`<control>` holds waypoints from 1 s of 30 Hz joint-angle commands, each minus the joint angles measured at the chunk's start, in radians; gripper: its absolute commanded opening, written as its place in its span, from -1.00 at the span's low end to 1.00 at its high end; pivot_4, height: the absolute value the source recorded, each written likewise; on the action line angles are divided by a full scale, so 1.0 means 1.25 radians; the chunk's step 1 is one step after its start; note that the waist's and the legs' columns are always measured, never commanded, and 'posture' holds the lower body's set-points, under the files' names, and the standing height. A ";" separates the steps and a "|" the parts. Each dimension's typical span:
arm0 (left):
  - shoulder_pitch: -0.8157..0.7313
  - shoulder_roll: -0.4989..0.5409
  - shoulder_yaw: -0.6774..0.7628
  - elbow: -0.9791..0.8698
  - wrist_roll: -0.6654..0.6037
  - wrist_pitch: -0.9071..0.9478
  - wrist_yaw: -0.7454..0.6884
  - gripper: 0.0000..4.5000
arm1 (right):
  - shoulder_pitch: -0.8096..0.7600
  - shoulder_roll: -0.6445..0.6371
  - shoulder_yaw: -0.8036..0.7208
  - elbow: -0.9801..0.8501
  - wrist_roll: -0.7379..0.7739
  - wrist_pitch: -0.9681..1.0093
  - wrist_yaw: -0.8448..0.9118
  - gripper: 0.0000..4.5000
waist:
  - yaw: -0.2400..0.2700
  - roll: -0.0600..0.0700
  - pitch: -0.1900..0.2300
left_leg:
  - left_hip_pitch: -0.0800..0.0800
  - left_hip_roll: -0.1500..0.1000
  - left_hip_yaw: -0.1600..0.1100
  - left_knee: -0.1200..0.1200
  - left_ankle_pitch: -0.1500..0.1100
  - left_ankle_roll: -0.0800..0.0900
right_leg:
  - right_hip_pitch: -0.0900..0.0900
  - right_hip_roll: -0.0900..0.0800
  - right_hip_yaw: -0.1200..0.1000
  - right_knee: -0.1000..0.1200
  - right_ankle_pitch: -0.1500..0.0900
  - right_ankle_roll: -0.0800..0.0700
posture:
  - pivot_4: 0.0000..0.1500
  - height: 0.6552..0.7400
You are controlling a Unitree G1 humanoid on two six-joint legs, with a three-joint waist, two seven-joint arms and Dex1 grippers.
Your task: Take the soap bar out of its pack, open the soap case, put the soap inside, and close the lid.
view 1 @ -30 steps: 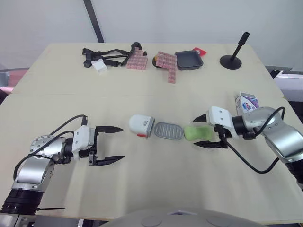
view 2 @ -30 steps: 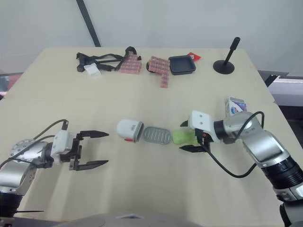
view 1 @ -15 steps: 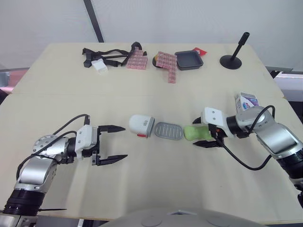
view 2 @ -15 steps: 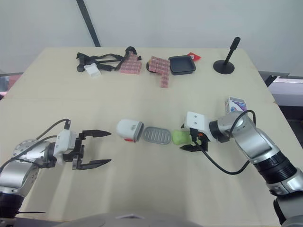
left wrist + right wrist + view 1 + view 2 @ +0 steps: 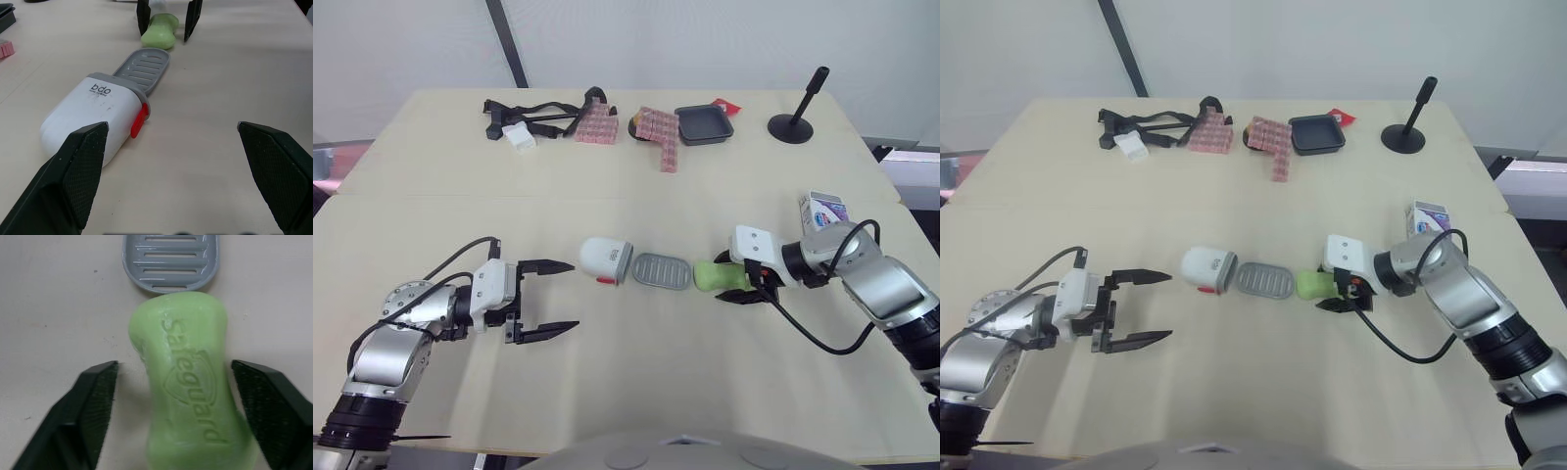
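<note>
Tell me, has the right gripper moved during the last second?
Yes. The right gripper advanced toward the gray tray, now straddling the green soap.

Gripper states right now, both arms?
Left gripper: open, empty.
Right gripper: open, jaws either side of the green soap bar, not clamped.

My two head eyes look forward and down over the whole tabletop (image 5: 656,206); my wrist cameras sit low and close — both catching the soap (image 5: 188,377) and case tray (image 5: 169,257).
</note>
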 commanded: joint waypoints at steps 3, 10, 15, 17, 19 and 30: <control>0.001 0.000 0.001 -0.021 -0.015 -0.002 0.002 1.00 | 0.001 0.000 -0.024 -0.011 0.004 -0.005 -0.003 -0.22 | 0.000 0.000 0.000 | 0.000 0.000 0.000 0.000 0.000 0.000 | 0.000 0.000 0.000 0.000 0.000 0.000 | 1.00 1.00; -0.001 0.002 0.000 -0.013 -0.013 -0.007 -0.004 1.00 | 0.001 -0.010 -0.044 -0.043 0.016 0.006 -0.001 -0.22 | 0.000 0.000 0.000 | 0.000 0.000 0.000 0.000 0.000 0.000 | 0.000 0.000 0.000 0.000 0.000 0.000 | 1.00 1.00; 0.000 0.002 0.001 -0.010 -0.011 -0.009 -0.007 1.00 | -0.071 -0.011 -0.076 -0.113 0.058 0.087 0.004 -0.22 | -0.002 0.000 0.000 | 0.000 0.000 0.000 0.000 0.000 0.000 | 0.000 0.000 0.001 0.001 0.000 0.000 | 1.00 1.00; -0.002 0.002 0.001 -0.008 -0.011 -0.010 -0.008 1.00 | -0.098 0.001 -0.075 -0.137 0.074 0.139 -0.009 -0.22 | -0.001 0.000 0.000 | 0.000 0.000 0.001 0.000 0.000 0.000 | 0.000 0.001 0.001 0.001 0.000 0.000 | 1.00 1.00; -0.004 0.001 0.002 -0.006 -0.010 -0.011 -0.008 1.00 | -0.123 0.016 -0.063 -0.163 0.081 0.189 -0.028 -0.22 | 0.000 0.000 0.000 | 0.001 0.001 0.000 0.000 0.001 -0.002 | 0.000 0.001 0.001 0.002 0.000 0.000 | 1.00 1.00; -0.006 -0.007 0.004 -0.008 -0.013 -0.008 -0.005 1.00 | -0.207 0.178 0.081 -0.177 0.039 0.360 -0.173 -0.22 | 0.001 0.000 0.000 | 0.000 0.002 0.000 0.000 0.004 -0.009 | -0.001 0.003 0.001 0.002 0.000 0.001 | 1.00 1.00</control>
